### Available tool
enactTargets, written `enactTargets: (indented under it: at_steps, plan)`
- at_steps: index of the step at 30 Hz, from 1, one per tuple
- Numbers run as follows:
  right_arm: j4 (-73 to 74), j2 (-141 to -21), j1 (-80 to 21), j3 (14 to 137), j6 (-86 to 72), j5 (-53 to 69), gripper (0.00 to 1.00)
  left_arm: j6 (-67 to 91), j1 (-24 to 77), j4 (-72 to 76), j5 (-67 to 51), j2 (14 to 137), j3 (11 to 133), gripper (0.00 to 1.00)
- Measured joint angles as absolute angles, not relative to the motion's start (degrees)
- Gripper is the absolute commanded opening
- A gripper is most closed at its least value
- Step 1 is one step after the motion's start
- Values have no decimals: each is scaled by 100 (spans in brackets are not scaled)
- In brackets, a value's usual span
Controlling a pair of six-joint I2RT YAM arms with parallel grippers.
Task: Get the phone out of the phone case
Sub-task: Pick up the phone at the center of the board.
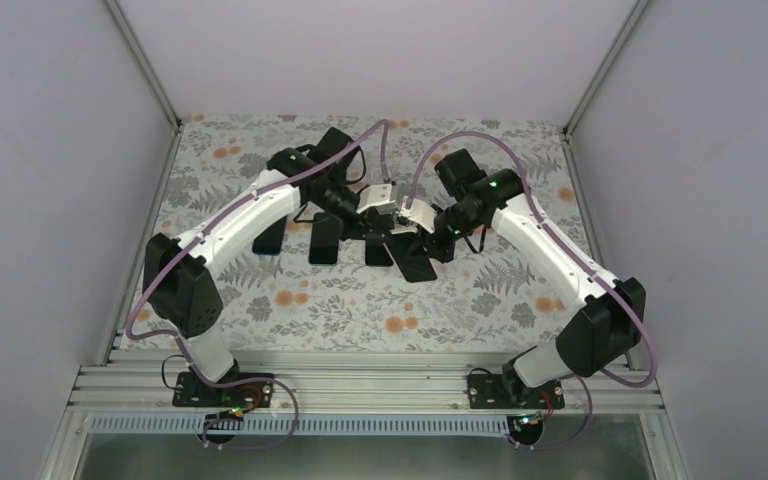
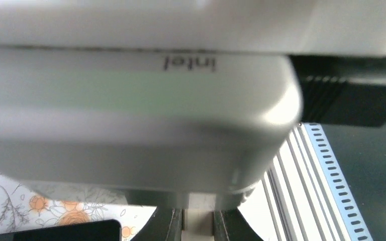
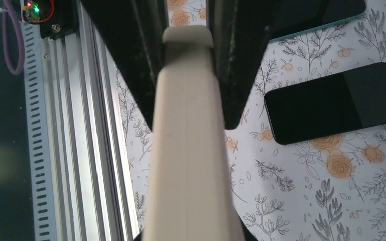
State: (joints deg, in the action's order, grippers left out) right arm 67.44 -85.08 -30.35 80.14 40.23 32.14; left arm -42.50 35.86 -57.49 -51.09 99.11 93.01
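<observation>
Two claws are clamped on one beige phone case, which is held clear of the surface above its middle. The left claw grips it from the left and the right claw from the right. Opposed grips are probably used so that one end can be braced while the other is peeled away. The phone seems to sit inside, since its dark, flat face is shown tilted below the claws. Several dark phones are laid flat below, apart from it.
</observation>
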Motion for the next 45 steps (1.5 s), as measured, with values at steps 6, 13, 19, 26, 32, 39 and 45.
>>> enactTargets:
  at_steps: [6, 13, 19, 26, 32, 39, 45]
  plan:
    - [6689, -8510, -3035, 7999, 3933, 3210, 4, -4265, 3581, -5743, -5129, 9911, 9439, 53]
    - [6486, -8510, -2961, 8110, 3642, 3385, 4, -3981, 3339, -5435, -5374, 9891, 9529, 99]
    - [6246, -8527, -2602, 8803, 3282, 4049, 4, -3422, 2600, -5013, -5758, 9714, 9633, 100]
    - [5634, -8547, -2108, 9559, 2652, 5009, 4, -2637, 2322, -4202, -5741, 9035, 9555, 100]
    - [5070, -8565, -1833, 10016, 2095, 5793, 4, -1660, 2217, -3385, -5555, 8458, 9295, 100]
    - [4322, -8724, -1625, 10414, 1315, 6886, 4, -1601, 2158, -3616, -5940, 8726, 9880, 100]
    - [3498, -8700, -1522, 10082, 526, 7570, 4, -1337, 2161, -3382, -5940, 8493, 9365, 100]
